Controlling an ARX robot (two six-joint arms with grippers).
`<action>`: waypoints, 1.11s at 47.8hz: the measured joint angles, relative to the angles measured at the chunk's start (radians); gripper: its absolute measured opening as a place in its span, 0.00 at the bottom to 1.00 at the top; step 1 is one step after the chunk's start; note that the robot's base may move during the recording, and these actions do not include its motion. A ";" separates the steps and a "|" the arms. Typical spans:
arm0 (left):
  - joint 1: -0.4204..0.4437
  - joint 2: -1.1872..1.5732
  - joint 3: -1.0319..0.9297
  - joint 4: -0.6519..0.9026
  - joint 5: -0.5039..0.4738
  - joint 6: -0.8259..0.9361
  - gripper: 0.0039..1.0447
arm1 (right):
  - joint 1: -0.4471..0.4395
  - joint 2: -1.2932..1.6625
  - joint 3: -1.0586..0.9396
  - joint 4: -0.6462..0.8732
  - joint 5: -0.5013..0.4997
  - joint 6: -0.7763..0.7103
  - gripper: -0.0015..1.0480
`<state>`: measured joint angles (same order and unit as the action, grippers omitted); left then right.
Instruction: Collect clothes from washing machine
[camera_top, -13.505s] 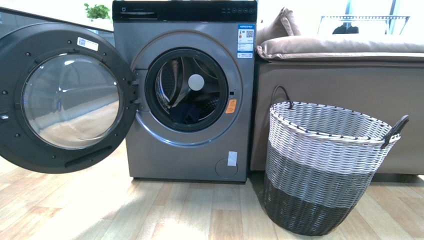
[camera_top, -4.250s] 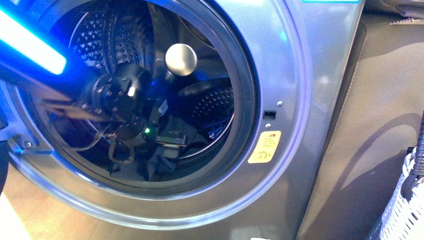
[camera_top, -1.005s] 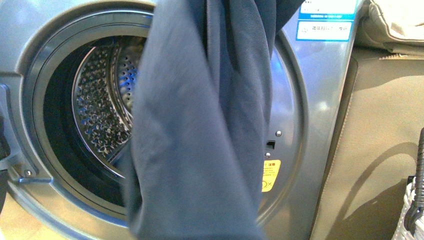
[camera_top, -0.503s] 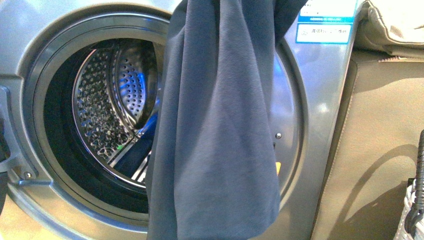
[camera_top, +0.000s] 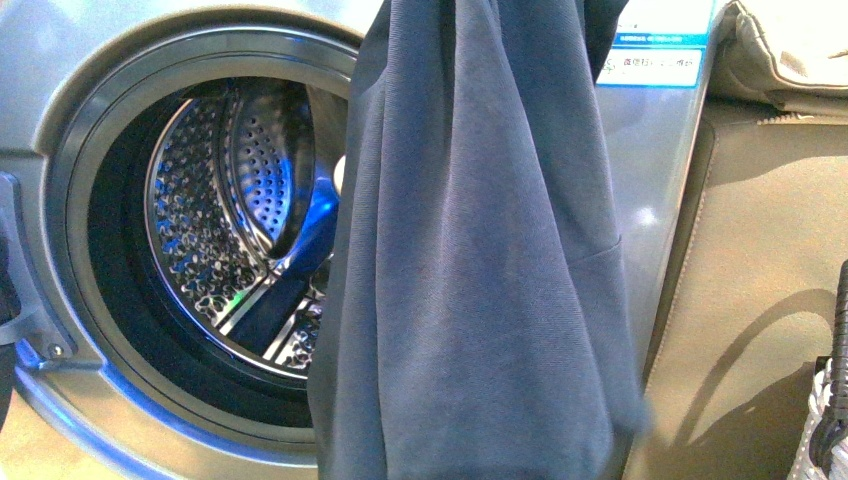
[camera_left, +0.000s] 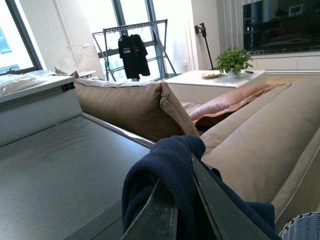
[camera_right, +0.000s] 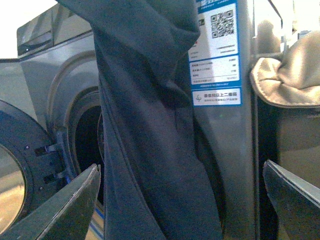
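The clothes (camera_top: 470, 280), a limp navy garment, hang in front of the washing machine (camera_top: 660, 200) and cover the right side of its round opening. The perforated drum (camera_top: 230, 230) shows to the left of the fabric. In the left wrist view my left gripper (camera_left: 176, 170) is shut on a bunched fold of the clothes (camera_left: 150, 175), above the machine's flat top (camera_left: 55, 165). In the right wrist view my right gripper (camera_right: 180, 167) stands open, facing the hanging clothes (camera_right: 150, 130), with its fingers apart from the fabric. Neither arm shows in the front view.
A tan sofa (camera_top: 770, 250) stands right against the machine's right side. The woven basket (camera_top: 825, 420) sits at the lower right edge. The open porthole door (camera_right: 20, 170) swings out on the machine's left. A blue-white sticker (camera_right: 217, 55) marks the front panel.
The hanging clothes have shifted to the right across the opening, uncovering more of the drum. Seconds earlier the clothes were already hanging in front of the opening.
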<state>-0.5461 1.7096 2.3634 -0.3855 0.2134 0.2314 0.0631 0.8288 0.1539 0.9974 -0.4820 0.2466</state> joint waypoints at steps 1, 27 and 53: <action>0.000 0.000 0.000 0.000 0.000 0.000 0.05 | 0.007 0.014 0.005 0.006 0.002 -0.004 0.93; 0.000 0.000 0.000 0.000 0.000 0.000 0.05 | 0.115 0.529 0.370 0.149 0.031 -0.151 0.93; 0.000 0.000 0.000 0.000 0.000 0.000 0.05 | 0.229 0.690 0.583 0.057 0.011 -0.179 0.93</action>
<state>-0.5461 1.7096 2.3634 -0.3855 0.2134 0.2317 0.2920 1.5192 0.7364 1.0542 -0.4706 0.0673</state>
